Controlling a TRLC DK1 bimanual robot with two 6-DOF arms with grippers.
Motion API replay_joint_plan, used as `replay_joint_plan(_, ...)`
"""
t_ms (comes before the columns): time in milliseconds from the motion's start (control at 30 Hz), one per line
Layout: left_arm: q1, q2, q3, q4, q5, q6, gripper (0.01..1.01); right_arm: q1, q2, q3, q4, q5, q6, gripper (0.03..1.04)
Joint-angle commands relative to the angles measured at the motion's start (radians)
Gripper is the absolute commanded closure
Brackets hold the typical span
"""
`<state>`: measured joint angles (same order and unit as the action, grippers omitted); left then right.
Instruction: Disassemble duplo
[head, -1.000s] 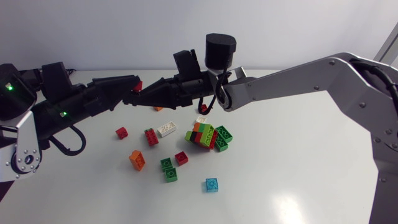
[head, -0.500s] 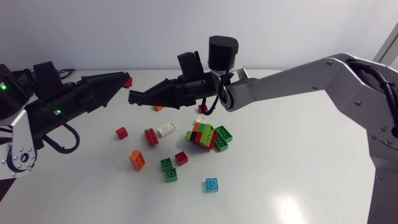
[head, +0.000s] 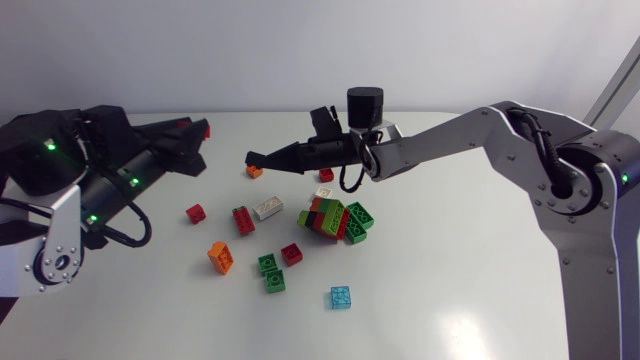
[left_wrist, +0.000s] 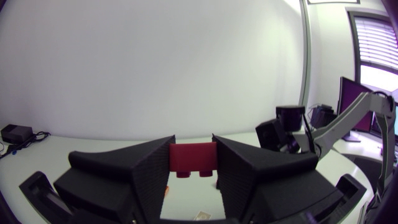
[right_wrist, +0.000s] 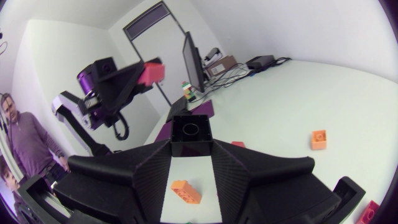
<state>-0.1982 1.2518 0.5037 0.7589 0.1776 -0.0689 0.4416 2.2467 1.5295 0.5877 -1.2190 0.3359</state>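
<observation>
Left wrist view has our left pincer (left_wrist: 193, 151) drawn narrow on a red brick (left_wrist: 193, 163). Both fingers press its sides, and two round studs show on it. Our right pincer (right_wrist: 191, 148) clamps a black brick (right_wrist: 191, 130) in the same way, with one round tube in the hollow underside that shows in its own view.

From the head view we cannot tell the black brick from the black fingers around it. The wide fingers hide most of the bench (head: 450, 280) in the left wrist view.

Seen from above, both pincers hang over the bench toward its far edge, tips facing each other and apart.

The duplo cluster (head: 333, 217) sits near the middle of the bench. It is a tight clump of green, red, orange and black bricks, and we cannot make out how they lock together. It lies beneath the right arm, to the right of the right pincer's tip, and well apart from the left pincer.

Loose pieces lie around it:
- a white brick (head: 267, 208)
- an orange brick (head: 221, 257)
- a green pair (head: 271, 272)
- a blue brick (head: 341, 297), nearer the front edge
</observation>
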Motion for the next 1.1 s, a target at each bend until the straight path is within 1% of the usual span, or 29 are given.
replay_joint_plan(0, -0.044, 0.052, 0.032, -0.055, -0.05, 0.098, 0.625, -0.018, 0.019, 0.043, -0.045, 0.042, 0.0, 0.98)
replay_joint_plan(33, -0.055, 0.069, 0.047, -0.078, -0.073, 0.113, 0.625, -0.021, 0.021, 0.057, -0.089, 0.067, -0.021, 1.0)
replay_joint_plan(67, -0.066, 0.09, 0.062, -0.105, -0.092, 0.127, 0.626, -0.023, 0.021, 0.07, -0.155, 0.105, -0.054, 1.02)
replay_joint_plan(100, -0.075, 0.109, 0.079, -0.132, -0.099, 0.146, 0.626, -0.021, 0.019, 0.1, -0.27, 0.151, -0.124, 1.02)
replay_joint_plan(167, -0.083, 0.132, 0.099, -0.161, -0.119, 0.153, 0.626, -0.004, 0.017, 0.172, -0.528, 0.253, -0.301, 1.02)
replay_joint_plan(200, -0.087, 0.136, 0.104, -0.167, -0.125, 0.162, 0.626, 0.011, 0.017, 0.202, -0.64, 0.325, -0.385, 1.02)
replay_joint_plan(233, -0.093, 0.141, 0.11, -0.178, -0.136, 0.17, 0.626, 0.025, 0.013, 0.212, -0.684, 0.381, -0.425, 1.02)
replay_joint_plan(333, -0.102, 0.152, 0.125, -0.204, -0.176, 0.192, 0.626, 0.063, -0.009, 0.218, -0.756, 0.524, -0.502, 1.02)
replay_joint_plan(400, -0.102, 0.172, 0.142, -0.225, -0.205, 0.205, 0.626, 0.098, -0.018, 0.233, -0.824, 0.639, -0.577, 1.02)
replay_joint_plan(500, -0.104, 0.227, 0.188, -0.293, -0.221, 0.218, 0.626, 0.158, -0.025, 0.235, -0.882, 0.823, -0.689, 1.02)
replay_joint_plan(667, -0.093, 0.324, 0.248, -0.363, -0.234, 0.218, 0.623, 0.224, -0.01, 0.222, -0.893, 1.047, -0.79, 1.01)
replay_joint_plan(833, -0.064, 0.396, 0.288, -0.388, -0.248, 0.201, 0.618, 0.229, 0.008, 0.225, -0.879, 1.125, -0.798, 1.01)
replay_joint_plan(967, -0.04, 0.468, 0.329, -0.412, -0.248, 0.182, 0.589, 0.213, 0.027, 0.23, -0.847, 1.182, -0.796, 1.01)
replay_joint_plan(1067, -0.027, 0.495, 0.348, -0.418, -0.248, 0.165, 0.589, 0.201, 0.047, 0.241, -0.836, 1.21, -0.788, 1.01)
